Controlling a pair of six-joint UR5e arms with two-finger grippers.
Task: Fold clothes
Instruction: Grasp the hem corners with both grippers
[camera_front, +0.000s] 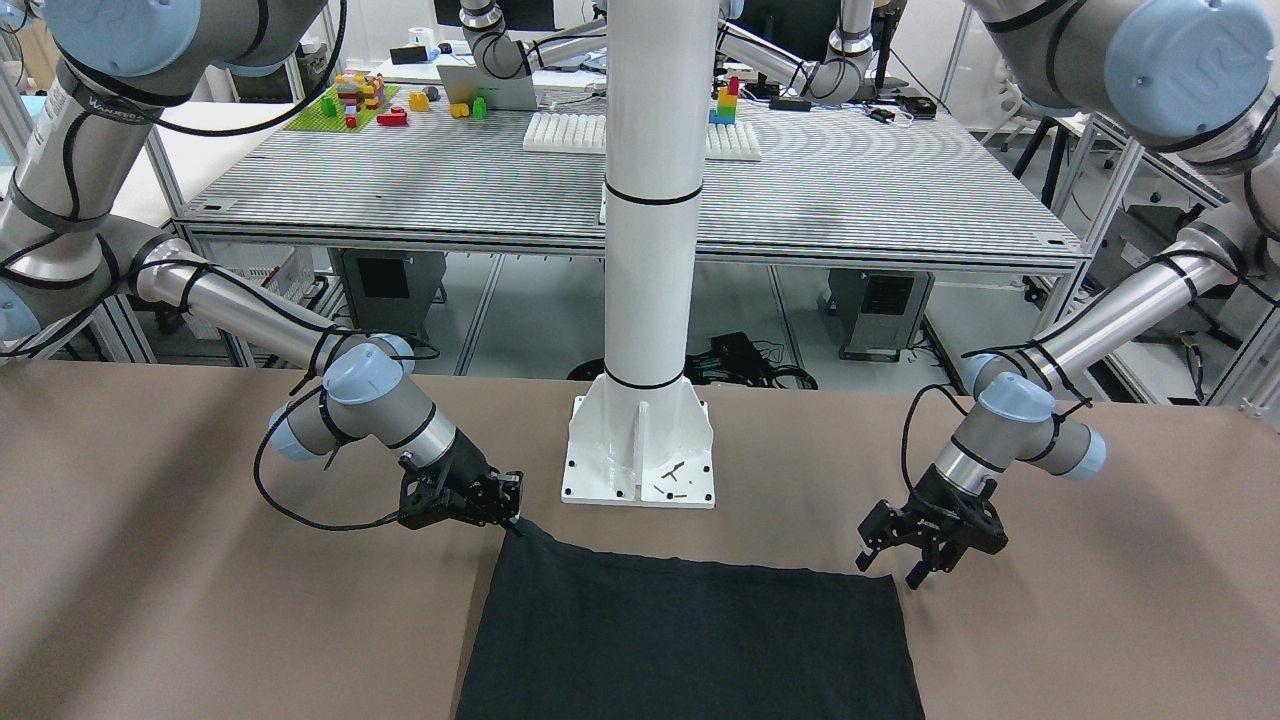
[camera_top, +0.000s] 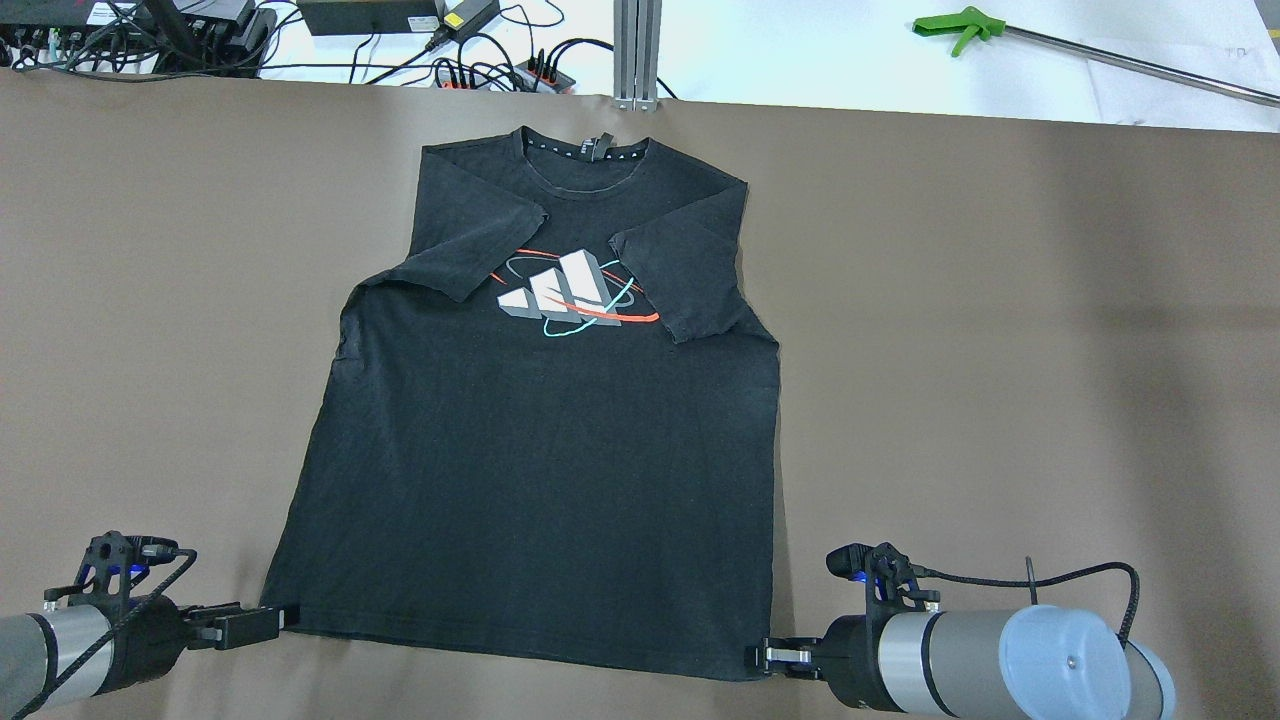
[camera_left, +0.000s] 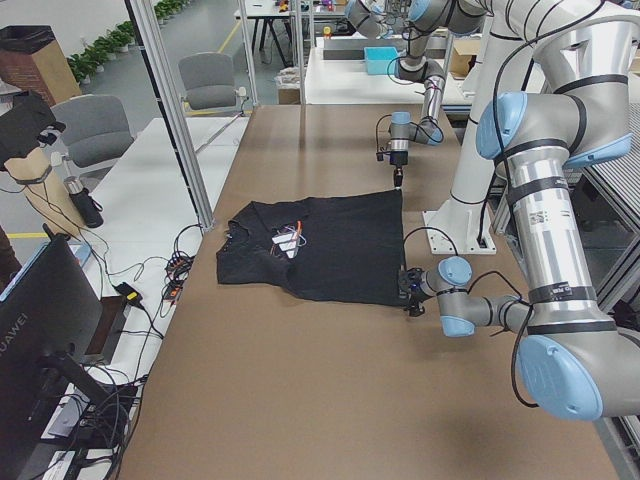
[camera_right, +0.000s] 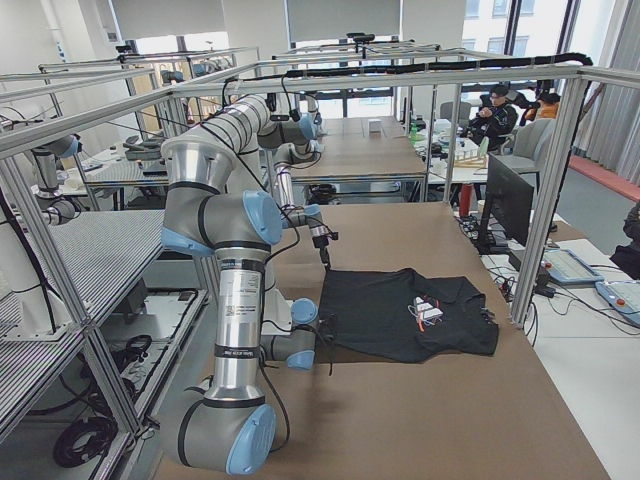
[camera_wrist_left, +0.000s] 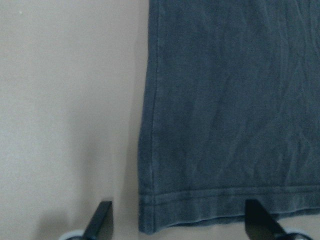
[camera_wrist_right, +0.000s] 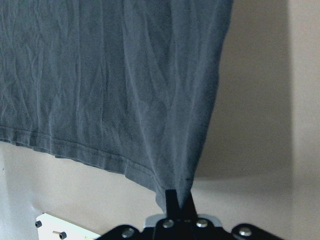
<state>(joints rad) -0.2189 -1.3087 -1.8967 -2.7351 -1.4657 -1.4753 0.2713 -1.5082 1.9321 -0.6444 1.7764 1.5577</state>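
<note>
The clothes are a black T-shirt (camera_top: 540, 430) with a printed logo, lying flat on the brown table with both sleeves folded inward and the collar at the far edge. My right gripper (camera_front: 513, 518) is shut on one corner of the bottom hem, and the cloth (camera_wrist_right: 115, 75) rises in a small peak into its pinched fingers (camera_wrist_right: 172, 197). My left gripper (camera_front: 890, 572) is open at the other hem corner. In the left wrist view that corner (camera_wrist_left: 165, 215) lies on the table between the spread fingertips (camera_wrist_left: 102, 220), apart from them.
The white pillar's base plate (camera_front: 640, 455) stands on the table just behind the hem, between both arms. Cables and power strips (camera_top: 480, 60) lie beyond the table's far edge, and a green-handled tool (camera_top: 960, 25) lies there too. People sit at desks (camera_right: 500, 110) off to the side.
</note>
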